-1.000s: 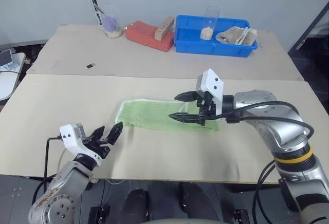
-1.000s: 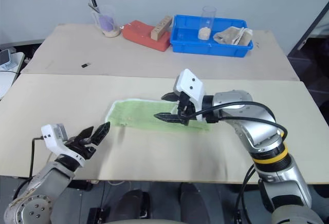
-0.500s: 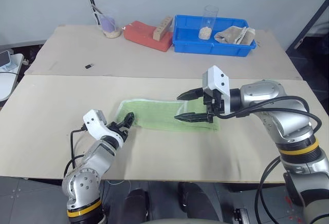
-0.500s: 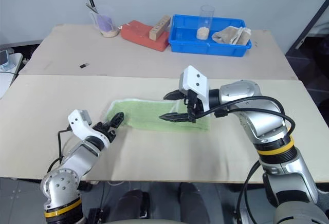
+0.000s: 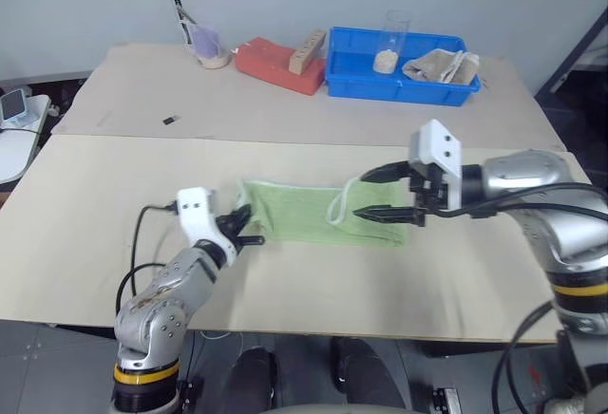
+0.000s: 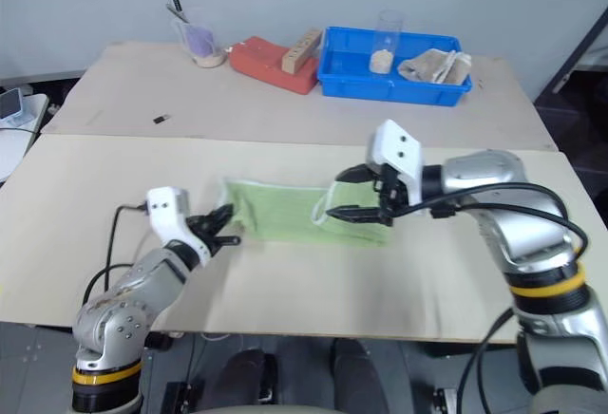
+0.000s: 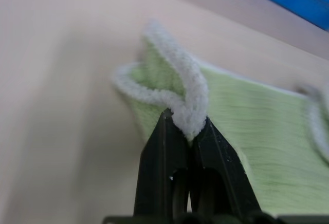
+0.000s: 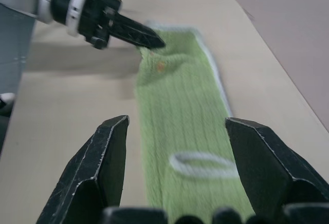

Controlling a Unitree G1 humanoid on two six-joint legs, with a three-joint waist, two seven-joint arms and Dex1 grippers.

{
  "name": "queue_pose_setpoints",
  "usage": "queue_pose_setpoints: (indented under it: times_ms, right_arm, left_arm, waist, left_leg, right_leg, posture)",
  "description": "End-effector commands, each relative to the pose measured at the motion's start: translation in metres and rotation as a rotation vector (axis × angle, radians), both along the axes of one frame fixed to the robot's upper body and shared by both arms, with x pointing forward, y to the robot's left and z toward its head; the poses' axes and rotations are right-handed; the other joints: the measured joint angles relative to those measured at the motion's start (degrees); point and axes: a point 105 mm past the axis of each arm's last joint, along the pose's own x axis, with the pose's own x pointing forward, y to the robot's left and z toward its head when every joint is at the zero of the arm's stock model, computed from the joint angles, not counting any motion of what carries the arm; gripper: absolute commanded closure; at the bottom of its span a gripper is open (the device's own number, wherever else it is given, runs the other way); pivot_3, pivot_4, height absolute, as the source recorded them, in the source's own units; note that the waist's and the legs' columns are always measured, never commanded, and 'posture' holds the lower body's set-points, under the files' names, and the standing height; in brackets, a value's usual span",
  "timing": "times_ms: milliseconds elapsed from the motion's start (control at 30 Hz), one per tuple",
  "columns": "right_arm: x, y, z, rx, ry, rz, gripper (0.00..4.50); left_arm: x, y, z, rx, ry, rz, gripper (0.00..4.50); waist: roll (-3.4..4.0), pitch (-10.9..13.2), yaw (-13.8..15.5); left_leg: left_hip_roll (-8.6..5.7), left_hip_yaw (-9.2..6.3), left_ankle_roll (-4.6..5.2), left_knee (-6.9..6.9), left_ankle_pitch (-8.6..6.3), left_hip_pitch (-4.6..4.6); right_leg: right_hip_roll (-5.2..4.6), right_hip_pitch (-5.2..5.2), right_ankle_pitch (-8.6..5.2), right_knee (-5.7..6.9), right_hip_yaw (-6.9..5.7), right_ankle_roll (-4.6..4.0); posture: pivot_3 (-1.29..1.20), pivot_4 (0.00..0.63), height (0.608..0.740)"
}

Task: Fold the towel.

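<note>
The towel [image 5: 309, 215], a light green strip with white edging, lies along the middle of the near table. My left gripper [image 7: 186, 124] is shut on the white edging at the strip's left corner, which bunches up between the black fingers [image 7: 162, 152]. In the head views that gripper [image 5: 249, 229] sits low at the strip's left end. My right gripper [image 5: 366, 194] hangs open well above the right end, pointing left along the cloth. A white loop of edging [image 8: 203, 163] lies between its spread fingers [image 8: 103, 167].
On the far table stand a blue bin [image 5: 399, 91] holding a glass and a beige cloth [image 5: 442, 65], a red block [image 5: 275, 61] and a cup [image 5: 211, 48]. A small dark object [image 5: 169, 120] lies near the seam between the tables. The near table edge runs just below my left arm.
My left gripper has swung right to the towel's left corner and shut on its edging. My right gripper has drawn to the right, still open. The towel's left end has bunched up.
</note>
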Motion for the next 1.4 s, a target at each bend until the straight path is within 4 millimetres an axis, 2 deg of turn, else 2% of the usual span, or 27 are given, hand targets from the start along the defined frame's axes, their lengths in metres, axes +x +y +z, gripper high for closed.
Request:
queue_pose_setpoints:
  times_ms: [33, 167, 267, 400, 533, 633, 667, 733, 867, 900, 1000, 1067, 1133, 1200, 1267, 1400]
  right_arm:
    - [-0.018, -0.027, 0.018, -0.035, -0.016, -0.047, 1.16]
    - [-0.032, -0.050, 0.019, -0.061, 0.010, -0.152, 1.16]
    - [-0.043, -0.064, 0.018, -0.071, 0.021, -0.240, 1.16]
    - [-0.053, -0.069, 0.015, -0.074, 0.027, -0.299, 1.16]
    - [-0.056, -0.072, 0.014, -0.065, 0.024, -0.348, 1.16]
    - [-0.058, -0.073, 0.013, -0.058, 0.026, -0.365, 1.16]
    - [-0.058, -0.073, 0.012, -0.056, 0.027, -0.369, 1.16]
    - [-0.057, -0.073, 0.012, -0.052, 0.025, -0.376, 1.16]
    - [-0.049, -0.073, 0.013, -0.026, 0.005, -0.395, 1.16]
    - [-0.045, -0.073, 0.014, -0.019, -0.001, -0.401, 1.16]
    - [-0.034, -0.071, 0.013, 0.010, -0.012, -0.418, 1.16]
    - [-0.020, -0.070, 0.011, 0.054, -0.025, -0.455, 1.16]
    - [-0.007, -0.065, 0.004, 0.092, -0.017, -0.473, 0.61]
    - [0.009, -0.059, -0.001, 0.149, -0.013, -0.511, 0.03]
    - [0.023, -0.055, -0.010, 0.155, -0.023, -0.534, 0.01]
    - [0.040, -0.049, -0.024, 0.173, -0.006, -0.533, 0.01]
  left_arm:
    - [-0.002, -0.055, 0.033, 0.068, -0.171, -0.336, 4.49]
    - [0.005, -0.104, 0.045, 0.147, -0.283, -0.575, 4.49]
    - [0.006, -0.148, 0.043, 0.166, -0.324, -0.760, 4.49]
    - [0.006, -0.171, 0.032, 0.166, -0.322, -0.869, 4.49]
    - [0.007, -0.182, 0.021, 0.201, -0.348, -0.910, 4.49]
    - [0.006, -0.184, 0.019, 0.192, -0.357, -0.934, 3.60]
    - [0.003, -0.185, 0.021, 0.181, -0.367, -0.951, 3.04]
    - [-0.001, -0.184, 0.026, 0.164, -0.391, -0.978, 2.26]
    - [-0.009, -0.179, 0.036, 0.148, -0.442, -1.017, 0.38]
    - [-0.012, -0.174, 0.041, 0.157, -0.475, -1.035, 0.05]
    - [-0.016, -0.157, 0.052, 0.209, -0.550, -1.065, 0.05]
    - [-0.015, -0.137, 0.059, 0.242, -0.573, -1.067, 0.05]
    - [-0.015, -0.110, 0.065, 0.288, -0.580, -1.074, 0.00]
    - [-0.028, -0.082, 0.067, 0.338, -0.548, -1.162, 0.00]
    - [-0.035, -0.061, 0.072, 0.352, -0.501, -1.182, 0.00]
    - [-0.034, -0.032, 0.088, 0.405, -0.503, -1.117, 0.00]
  waist:
    - [0.01, 0.00, 0.26]
    - [0.00, 0.00, 0.74]
    - [0.00, 0.00, 0.93]
    - [-0.01, 0.01, 0.22]
    - [-0.01, 0.01, 0.04]
    - [-0.01, 0.01, 0.17]
    - [-0.01, 0.01, 0.17]
    - [0.00, 0.01, 0.19]
    - [-0.01, 0.01, 0.20]
    - [-0.01, 0.01, 0.22]
    - [0.00, 0.01, -0.06]
    - [0.01, 0.00, -0.03]
    - [0.02, 0.00, -0.41]
    - [0.03, 0.00, -0.86]
    - [0.07, 0.00, -1.41]
    - [0.09, 0.03, -0.92]
  left_leg:
    - [0.00, 0.02, 0.00, 0.00, 0.00, 0.01]
    - [-0.06, -0.03, 0.00, 0.00, 0.00, -0.08]
    - [-0.07, -0.02, 0.00, 0.00, 0.00, -0.10]
    - [-0.09, 0.01, 0.01, -0.03, 0.00, -0.20]
    - [-0.05, -0.03, 0.01, -0.06, 0.00, -0.24]
    - [-0.06, -0.06, 0.03, -0.03, 0.01, -0.19]
    - [-0.06, -0.06, 0.03, 0.01, 0.01, -0.18]
    - [-0.07, -0.06, 0.03, 0.02, 0.01, -0.18]
    - [-0.07, -0.07, 0.03, 0.02, 0.01, -0.18]
    - [-0.07, -0.07, 0.03, 0.02, 0.01, -0.18]
    - [-0.06, -0.06, 0.03, 0.00, 0.01, -0.20]
    - [-0.05, -0.07, 0.03, 0.00, 0.01, -0.16]
    - [0.04, -0.05, 0.03, 0.00, 0.01, -0.11]
    - [0.08, -0.05, 0.04, -0.02, 0.01, -0.03]
    - [0.15, -0.09, 0.04, -0.04, 0.02, -0.05]
    - [0.14, -0.12, 0.04, -0.04, 0.02, -0.14]
  right_leg:
    - [0.00, 0.00, -0.05, -0.03, 0.01, 0.00]
    - [0.02, 0.00, -0.09, -0.03, 0.01, 0.06]
    - [0.02, 0.02, -0.09, -0.06, 0.04, 0.07]
    - [0.02, 0.02, -0.13, -0.05, 0.15, 0.16]
    - [0.10, 0.02, -0.14, 0.07, 0.15, 0.15]
    - [0.11, 0.03, -0.15, 0.09, 0.15, 0.15]
    - [0.10, 0.02, -0.15, 0.07, 0.15, 0.15]
    - [0.09, 0.01, -0.14, 0.04, 0.16, 0.17]
    - [0.08, 0.01, -0.13, 0.00, 0.17, 0.19]
    - [0.08, 0.00, -0.13, 0.00, 0.17, 0.19]
    - [0.09, 0.01, -0.13, 0.04, 0.19, 0.19]
    - [0.10, 0.01, -0.14, 0.08, 0.17, 0.18]
    - [0.19, 0.01, -0.13, 0.08, 0.19, 0.17]
    - [0.25, -0.01, -0.13, 0.13, 0.19, 0.17]
    - [0.33, -0.06, -0.14, 0.13, 0.17, 0.15]
    - [0.27, -0.11, -0.15, 0.05, 0.12, 0.14]
  posture:
    - [0.00, 0.150, 0.714]
    - [0.00, 0.150, 0.714]
    - [0.00, 0.150, 0.714]
    - [0.00, 0.150, 0.714]
    - [0.00, 0.150, 0.714]
    - [0.00, 0.150, 0.714]
    - [0.00, 0.150, 0.714]
    - [0.00, 0.150, 0.714]
    - [0.00, 0.150, 0.714]
    - [0.00, 0.150, 0.714]
    - [0.00, 0.150, 0.714]
    - [0.00, 0.150, 0.714]
    - [0.00, 0.150, 0.714]
    - [0.00, 0.150, 0.714]
    - [0.00, 0.150, 0.714]
    - [0.00, 0.150, 0.714]
